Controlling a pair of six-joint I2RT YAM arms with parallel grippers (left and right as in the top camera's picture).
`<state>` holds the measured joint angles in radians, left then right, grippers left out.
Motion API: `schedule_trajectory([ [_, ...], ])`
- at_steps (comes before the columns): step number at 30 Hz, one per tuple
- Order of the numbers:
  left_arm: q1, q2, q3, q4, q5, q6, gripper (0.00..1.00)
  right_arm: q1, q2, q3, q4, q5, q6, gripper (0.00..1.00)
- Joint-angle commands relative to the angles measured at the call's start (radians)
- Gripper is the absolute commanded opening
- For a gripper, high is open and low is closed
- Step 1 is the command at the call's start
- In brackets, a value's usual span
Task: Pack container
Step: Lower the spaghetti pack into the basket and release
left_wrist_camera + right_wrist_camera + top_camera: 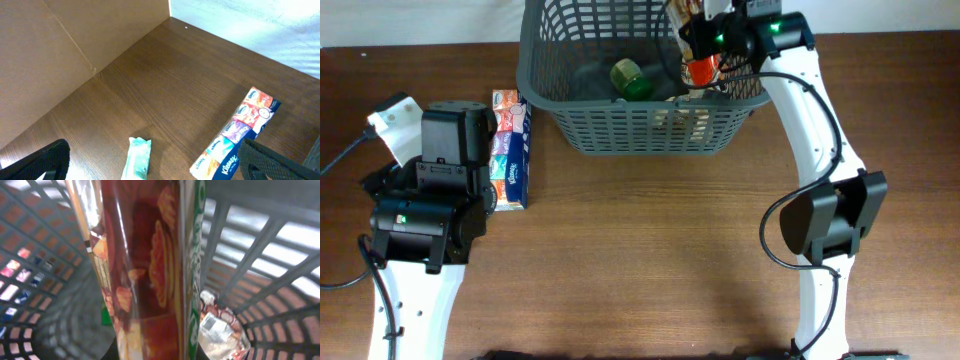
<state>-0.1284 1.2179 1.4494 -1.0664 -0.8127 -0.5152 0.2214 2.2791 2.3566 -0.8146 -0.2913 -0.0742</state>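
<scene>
The container (640, 130), a large dark grey lattice basket, stands at the back centre of the table. My right gripper (708, 42) hangs over its right end, shut on a red snack pack (701, 68). In the right wrist view that pack (150, 270) fills the middle, upright between the jaws of the right gripper (155, 352), with the container's slotted walls (260, 245) all round. A green bottle (632, 78) lies inside, beside a crumpled wrapper (220, 330). My left gripper (152, 167) stands open above a teal packet (137, 159), touching nothing.
A multicoloured Kleenex pack (510, 150) lies left of the container; it also shows as the Kleenex pack (235, 135) by the right-hand finger (272, 160) in the left wrist view. A white object with a cable (390, 115) sits at the far left. A cardboard wall (75, 35) borders the table.
</scene>
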Motion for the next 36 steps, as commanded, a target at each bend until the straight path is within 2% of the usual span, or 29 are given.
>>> schedule_trajectory([
  [1,0.005,0.000,0.010,-0.002,-0.014,0.016,1.00,0.001,-0.045,-0.025,0.026,-0.010,0.005,0.04],
  [7,0.005,0.000,0.010,-0.002,-0.014,0.016,1.00,0.001,-0.045,-0.101,0.026,-0.010,0.005,0.04],
  [9,0.005,0.000,0.010,-0.002,-0.014,0.016,1.00,0.001,-0.045,-0.109,0.025,-0.010,0.004,0.07],
  [11,0.005,0.000,0.010,-0.002,-0.014,0.016,1.00,0.001,-0.045,-0.109,0.025,-0.010,0.004,0.25],
  [14,0.005,0.000,0.010,-0.002,-0.014,0.016,1.00,0.001,-0.045,-0.109,0.027,-0.010,0.004,0.33],
  [16,0.005,0.000,0.010,-0.002,-0.014,0.016,1.00,0.000,-0.045,-0.109,0.026,-0.010,0.004,0.48],
  [18,0.005,0.000,0.010,-0.002,-0.014,0.016,1.00,0.000,-0.045,-0.109,0.026,-0.010,0.004,0.57],
  [19,0.005,0.000,0.010,-0.002,-0.014,0.016,1.00,0.000,-0.045,-0.108,0.027,-0.010,0.004,0.65],
  [20,0.005,0.000,0.010,-0.002,-0.014,0.016,1.00,0.000,-0.045,-0.107,0.026,-0.011,0.004,0.80],
  [21,0.005,0.000,0.010,-0.002,-0.014,0.016,1.00,0.000,-0.045,-0.107,0.027,-0.011,0.004,0.90],
  [24,0.005,0.000,0.010,-0.002,-0.014,0.016,1.00,0.000,-0.045,-0.097,0.026,-0.017,0.005,1.00],
  [31,0.005,0.000,0.010,-0.002,-0.014,0.016,0.99,0.000,-0.057,0.046,0.020,-0.157,0.006,0.99],
  [36,0.005,0.000,0.010,-0.002,-0.014,0.016,1.00,-0.011,-0.068,0.316,-0.061,-0.168,0.004,0.99],
])
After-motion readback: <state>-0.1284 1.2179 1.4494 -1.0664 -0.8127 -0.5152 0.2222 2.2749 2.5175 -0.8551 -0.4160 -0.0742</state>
